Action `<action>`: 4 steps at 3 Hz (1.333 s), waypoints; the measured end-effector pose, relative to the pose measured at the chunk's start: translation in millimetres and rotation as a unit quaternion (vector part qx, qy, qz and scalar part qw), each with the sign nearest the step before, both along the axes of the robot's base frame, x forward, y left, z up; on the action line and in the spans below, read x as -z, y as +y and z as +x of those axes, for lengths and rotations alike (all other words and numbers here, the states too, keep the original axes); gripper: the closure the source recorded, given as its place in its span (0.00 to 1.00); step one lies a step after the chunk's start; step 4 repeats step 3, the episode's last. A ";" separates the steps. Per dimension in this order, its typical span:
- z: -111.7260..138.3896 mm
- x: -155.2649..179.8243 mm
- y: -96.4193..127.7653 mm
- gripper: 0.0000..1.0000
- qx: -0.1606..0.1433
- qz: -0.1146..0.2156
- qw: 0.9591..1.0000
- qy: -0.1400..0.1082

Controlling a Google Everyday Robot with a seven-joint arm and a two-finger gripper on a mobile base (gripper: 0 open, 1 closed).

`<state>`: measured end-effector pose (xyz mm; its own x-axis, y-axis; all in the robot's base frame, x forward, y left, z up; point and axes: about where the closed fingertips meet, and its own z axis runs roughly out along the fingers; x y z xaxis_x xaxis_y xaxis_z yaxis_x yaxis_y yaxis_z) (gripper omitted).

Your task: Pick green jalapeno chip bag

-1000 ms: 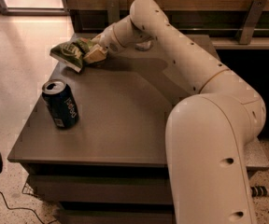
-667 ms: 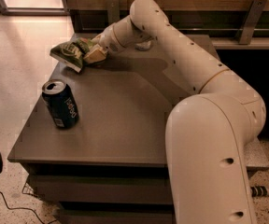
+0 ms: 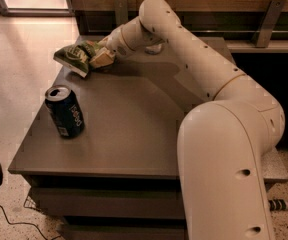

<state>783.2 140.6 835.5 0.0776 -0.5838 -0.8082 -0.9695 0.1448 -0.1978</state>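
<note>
The green jalapeno chip bag [image 3: 76, 55] is a crinkly green snack bag at the far left corner of the grey table [image 3: 129, 129]. My gripper [image 3: 101, 59] is at the end of the long white arm [image 3: 194, 59], which reaches across the table from the right. The gripper sits right against the bag's right side and touches it. The gripper's body hides the bag's right edge.
A dark blue soda can [image 3: 65, 112] stands upright near the table's left edge, in front of the bag. My arm's large white base link [image 3: 224, 169] fills the lower right. A wooden wall with a ledge [image 3: 264, 44] runs behind the table. Tiled floor lies to the left.
</note>
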 end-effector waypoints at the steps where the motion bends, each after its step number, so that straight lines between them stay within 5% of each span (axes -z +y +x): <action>1: -11.1 -33.6 1.2 1.00 -0.010 0.004 0.999 -0.035; 3: -46.2 -126.6 7.7 1.00 -0.041 0.003 0.990 -0.133; 4: -46.2 -126.6 7.7 1.00 -0.041 0.003 0.990 -0.133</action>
